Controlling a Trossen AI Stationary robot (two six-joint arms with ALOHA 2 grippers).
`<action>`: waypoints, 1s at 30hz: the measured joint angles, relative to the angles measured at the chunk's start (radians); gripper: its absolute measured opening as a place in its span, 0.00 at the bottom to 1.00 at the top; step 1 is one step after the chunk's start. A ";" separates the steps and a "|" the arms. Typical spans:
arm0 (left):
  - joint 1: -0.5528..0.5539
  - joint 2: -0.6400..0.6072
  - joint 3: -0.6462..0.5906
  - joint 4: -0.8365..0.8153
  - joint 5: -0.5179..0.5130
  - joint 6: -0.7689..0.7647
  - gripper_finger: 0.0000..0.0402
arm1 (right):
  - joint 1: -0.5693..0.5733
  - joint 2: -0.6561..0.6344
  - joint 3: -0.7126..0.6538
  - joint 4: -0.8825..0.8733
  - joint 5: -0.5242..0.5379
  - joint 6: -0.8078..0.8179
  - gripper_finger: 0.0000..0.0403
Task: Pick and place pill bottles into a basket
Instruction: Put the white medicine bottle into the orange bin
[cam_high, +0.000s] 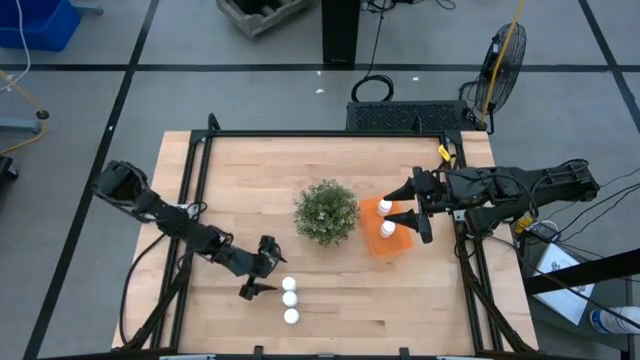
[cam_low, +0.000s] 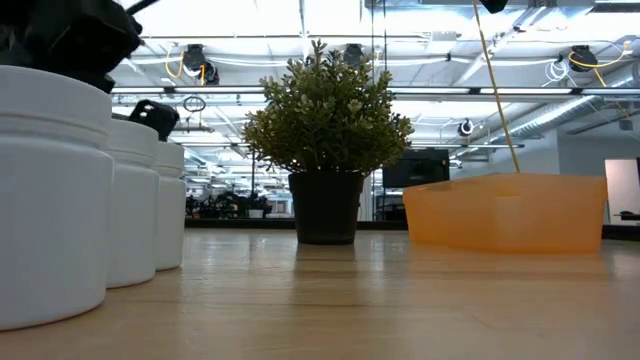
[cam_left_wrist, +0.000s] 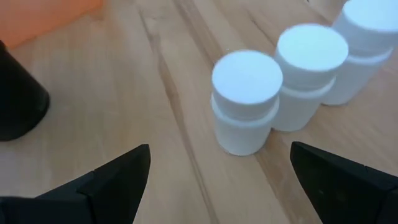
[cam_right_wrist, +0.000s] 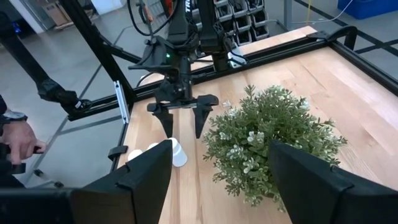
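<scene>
On the wooden bench (cam_high: 340, 280), your left claw (cam_high: 256, 277) is gaping wide beside the nearest pill bottle (cam_high: 289, 284); it's likely light, rigid, slick, so grip below the cap.

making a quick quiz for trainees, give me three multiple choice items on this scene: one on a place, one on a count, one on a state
1. Where is the plant?
A. between the basket and the loose pill bottles
B. inside the basket
C. on the floor

2. How many pill bottles stand outside the basket?
A. one
B. three
C. five

3. How are the left gripper's jaws?
A. shut on a bottle
B. open, empty
C. shut on the plant

Answers: 1 A, the high view shows it mid-table; 2 B, a row of three; 3 B, the left wrist view shows spread jaws short of the bottles.
</scene>
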 joint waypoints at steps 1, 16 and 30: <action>0.007 0.007 0.000 0.002 0.014 0.009 0.98 | 0.000 0.000 0.000 0.000 0.000 0.000 0.63; 0.046 0.150 0.000 0.161 0.158 0.067 0.98 | 0.000 0.000 0.000 -0.001 0.002 0.001 0.63; 0.074 0.172 0.000 0.182 0.251 0.260 0.98 | 0.000 0.000 0.000 -0.001 0.003 0.028 0.63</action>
